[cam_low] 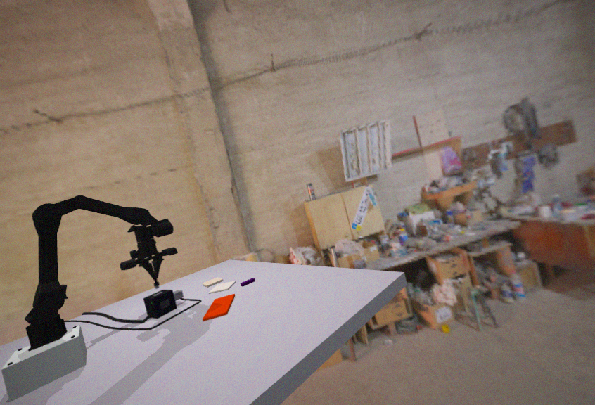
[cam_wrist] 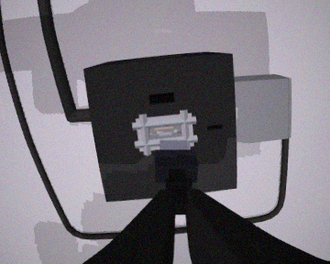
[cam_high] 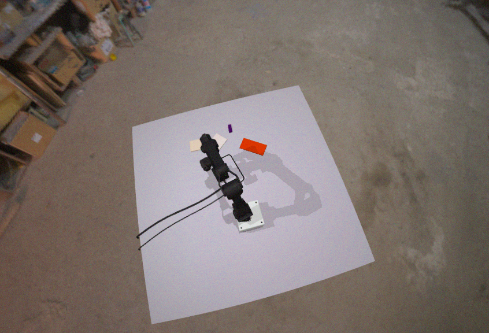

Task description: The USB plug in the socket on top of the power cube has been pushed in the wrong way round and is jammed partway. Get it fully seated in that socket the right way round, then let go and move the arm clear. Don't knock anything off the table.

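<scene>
The black power cube (cam_low: 161,305) (cam_wrist: 126,93) stands on the table. In the wrist view its top socket (cam_wrist: 165,120) has a pale raised frame, and the inside of the opening shows. The USB plug (cam_low: 156,286) (cam_wrist: 176,162) has a dark body and a greyish metal end. It is out of the socket and hangs a little above the cube, overlapping the socket's near edge in the wrist view. My gripper (cam_low: 155,281) (cam_wrist: 179,202) is shut on the plug's body from above. The plug's far faces and which way round it is cannot be made out.
A grey block (cam_low: 178,295) (cam_wrist: 263,110) sits against the cube's side. Black cables run around the cube. An orange slab (cam_high: 253,146) (cam_low: 219,306), a purple stick (cam_high: 230,128) (cam_low: 247,282) and two cream cards lie farther out on the table (cam_high: 292,243).
</scene>
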`<move>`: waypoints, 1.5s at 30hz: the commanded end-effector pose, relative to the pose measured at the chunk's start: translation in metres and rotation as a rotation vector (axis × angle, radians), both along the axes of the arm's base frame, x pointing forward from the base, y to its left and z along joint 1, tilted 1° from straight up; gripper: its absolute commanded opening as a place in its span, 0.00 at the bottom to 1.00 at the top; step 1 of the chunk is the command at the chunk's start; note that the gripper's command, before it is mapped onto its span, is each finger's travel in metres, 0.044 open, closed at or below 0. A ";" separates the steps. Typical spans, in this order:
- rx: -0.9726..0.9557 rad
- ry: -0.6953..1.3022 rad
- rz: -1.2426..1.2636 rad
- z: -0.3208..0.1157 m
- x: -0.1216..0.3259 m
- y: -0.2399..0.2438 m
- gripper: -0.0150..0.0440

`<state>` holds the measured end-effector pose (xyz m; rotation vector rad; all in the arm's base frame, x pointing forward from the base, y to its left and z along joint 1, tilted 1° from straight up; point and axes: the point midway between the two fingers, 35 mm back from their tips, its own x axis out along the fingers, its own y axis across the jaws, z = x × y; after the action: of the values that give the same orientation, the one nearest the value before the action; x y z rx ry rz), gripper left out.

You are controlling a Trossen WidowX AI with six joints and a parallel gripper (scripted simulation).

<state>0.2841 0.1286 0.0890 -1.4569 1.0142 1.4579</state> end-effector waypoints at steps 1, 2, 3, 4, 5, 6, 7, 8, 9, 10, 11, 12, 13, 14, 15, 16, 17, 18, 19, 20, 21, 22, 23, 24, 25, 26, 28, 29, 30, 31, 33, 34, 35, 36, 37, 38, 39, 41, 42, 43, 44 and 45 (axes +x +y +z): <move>-0.001 0.002 -0.097 0.000 0.000 0.000 0.25; -0.001 0.002 -0.124 0.000 0.000 0.000 0.25; 0.000 0.003 -0.151 0.000 0.000 0.000 0.25; 0.000 0.003 -0.178 0.000 0.000 0.000 0.25; 0.000 0.003 -0.204 0.000 0.000 0.000 0.25; 0.000 0.003 -0.230 0.000 0.000 0.000 0.25; 0.000 0.003 -0.256 0.000 0.000 0.000 0.25; 0.000 0.004 -0.282 0.000 0.000 0.000 0.25; 0.000 0.004 -0.308 0.000 0.000 0.000 0.25; 0.000 0.004 -0.334 0.000 0.000 0.000 0.25; 0.001 0.004 -0.360 0.000 0.000 0.000 0.25; 0.001 0.005 -0.386 0.000 0.000 0.000 0.25; 0.001 0.005 -0.412 0.000 0.000 0.000 0.25; 0.001 0.005 -0.438 0.000 0.000 0.000 0.25; 0.001 0.005 -0.465 0.000 0.000 0.000 0.25; 0.001 0.005 -0.491 0.000 0.000 0.000 0.25; 0.001 0.006 -0.517 0.000 0.000 0.000 0.25; 0.001 0.006 -0.543 0.000 0.000 0.000 0.25; 0.002 0.006 -0.569 0.000 0.000 0.000 0.25; 0.002 0.006 -0.596 0.000 0.000 0.000 0.25; 0.002 0.006 -0.622 0.000 0.000 0.000 0.25; 0.002 0.007 -0.648 0.000 0.000 0.000 0.25; 0.002 0.007 -0.674 0.000 0.000 0.000 0.25; 0.002 0.007 -0.700 0.000 0.000 0.000 0.25; 0.002 0.007 -0.726 0.000 0.000 0.000 0.25; 0.002 0.007 -0.753 0.000 0.000 0.000 0.25; 0.003 0.008 -0.805 0.000 0.000 0.000 0.25; 0.003 0.008 -0.831 0.000 0.000 0.000 0.25; 0.003 0.008 -0.857 0.000 0.000 0.000 0.25; 0.003 0.008 -0.883 0.000 0.000 0.000 0.25; 0.003 0.009 -0.936 0.000 0.000 0.000 0.25; 0.004 0.009 -0.962 0.000 0.000 0.000 0.25; 0.004 0.009 -0.988 0.000 0.000 0.000 0.25; 0.004 0.009 -1.014 0.000 0.000 0.000 0.25; 0.004 0.010 -1.041 0.000 0.000 0.000 0.25; 0.004 0.010 -1.067 0.000 0.000 0.000 0.25; 0.004 0.010 -1.093 0.000 0.000 0.000 0.25; 0.004 0.010 -1.145 0.000 0.000 0.000 0.25; 0.005 0.011 -1.171 0.000 0.000 0.000 0.25; 0.005 0.011 -1.198 0.000 0.000 0.000 0.25; 0.005 0.011 -1.224 0.000 0.000 0.000 0.25; 0.005 0.011 -1.250 0.000 0.000 0.000 0.25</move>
<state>0.2840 0.1286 0.0889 -0.5742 1.4842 0.5839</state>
